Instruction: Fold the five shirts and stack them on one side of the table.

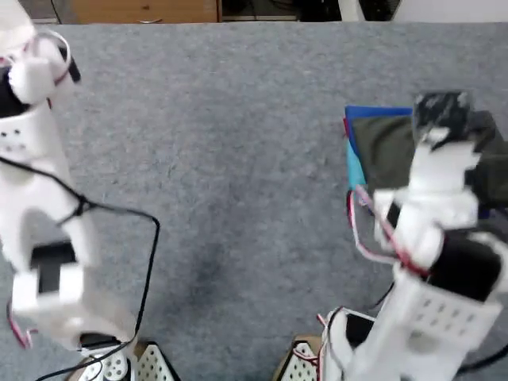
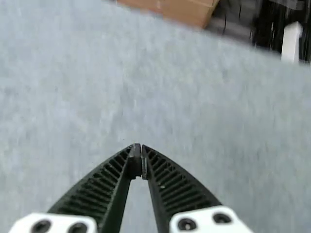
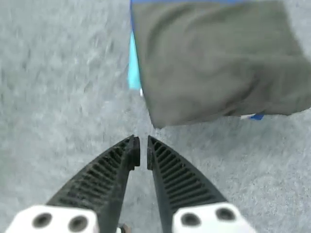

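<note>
A stack of folded shirts [image 1: 381,147] lies at the right edge of the table. A dark olive shirt [image 3: 218,63] is on top, with a cyan edge [image 3: 132,63] and blue and red edges showing beneath it. My right gripper [image 3: 140,150] hovers just off the stack's near corner, above the grey cloth, shut with nothing between its fingers. The right arm [image 1: 429,206] stands over the stack's near side and hides part of it. My left gripper [image 2: 137,160] is shut and holds nothing, over bare table at the far left, where the left arm [image 1: 32,159] stands.
Grey felt-like cloth [image 1: 238,159] covers the table. A black cable [image 1: 147,262] runs from the left arm toward the front edge. Wooden furniture [image 2: 170,9] stands beyond the far edge.
</note>
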{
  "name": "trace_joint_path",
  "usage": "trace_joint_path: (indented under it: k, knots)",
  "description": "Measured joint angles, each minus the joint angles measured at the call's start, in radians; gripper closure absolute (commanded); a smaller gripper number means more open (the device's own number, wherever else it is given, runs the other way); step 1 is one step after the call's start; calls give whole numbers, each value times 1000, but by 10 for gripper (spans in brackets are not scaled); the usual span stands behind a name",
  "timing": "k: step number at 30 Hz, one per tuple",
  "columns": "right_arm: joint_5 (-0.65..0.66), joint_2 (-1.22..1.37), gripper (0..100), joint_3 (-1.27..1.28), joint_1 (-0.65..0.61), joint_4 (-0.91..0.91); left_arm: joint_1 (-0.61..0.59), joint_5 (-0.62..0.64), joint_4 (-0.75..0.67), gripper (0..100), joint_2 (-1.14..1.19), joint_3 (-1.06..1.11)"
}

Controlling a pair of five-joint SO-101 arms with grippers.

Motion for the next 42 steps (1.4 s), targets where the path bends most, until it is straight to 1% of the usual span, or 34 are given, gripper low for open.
trace_joint_path:
  k: [2, 3, 6, 8, 11, 13, 15, 17, 20, 23, 28, 31, 36, 39, 42]
  knots:
    - [52, -110, 958, 124, 0, -44, 25, -35, 0, 981, -161, 247]
    - [78, -169, 958, 186, 0, -71, 29, -72, -5, 981, -242, 364]
    - [120, -353, 958, 362, 0, -143, 29, -169, -86, 981, -482, 726]
    - [126, -471, 958, 476, 0, -198, 31, -207, -163, 980, -632, 951]
    - [127, -640, 958, 654, 0, -311, 31, -226, -281, 980, -844, 1260]
    - [103, -738, 958, 795, 0, -396, 31, -226, -353, 980, -973, 1444]
    - [72, -836, 958, 931, 0, -457, 31, -224, -410, 980, -1092, 1599]
    - [60, -899, 958, 1042, -2, -482, 31, -215, -460, 980, -1201, 1731]
    - [54, -907, 958, 1123, -2, -486, 31, -212, -508, 980, -1343, 1884]
    - [49, -908, 958, 1174, -2, -497, 6, -212, -551, 980, -1445, 1972]
    - [48, -908, 958, 1316, -2, -500, -84, -212, -652, 980, -1521, 2117]
    - [48, -908, 958, 1396, 3, -500, -92, -212, -694, 980, -1544, 2190]
    - [48, -908, 958, 1410, 48, -468, -92, -212, -747, 980, -1585, 2298]
    - [51, -908, 958, 1412, 51, -419, -101, -212, -821, 980, -1619, 2406]
    - [51, -908, 958, 1412, 51, -408, -103, -212, -885, 980, -1679, 2499]
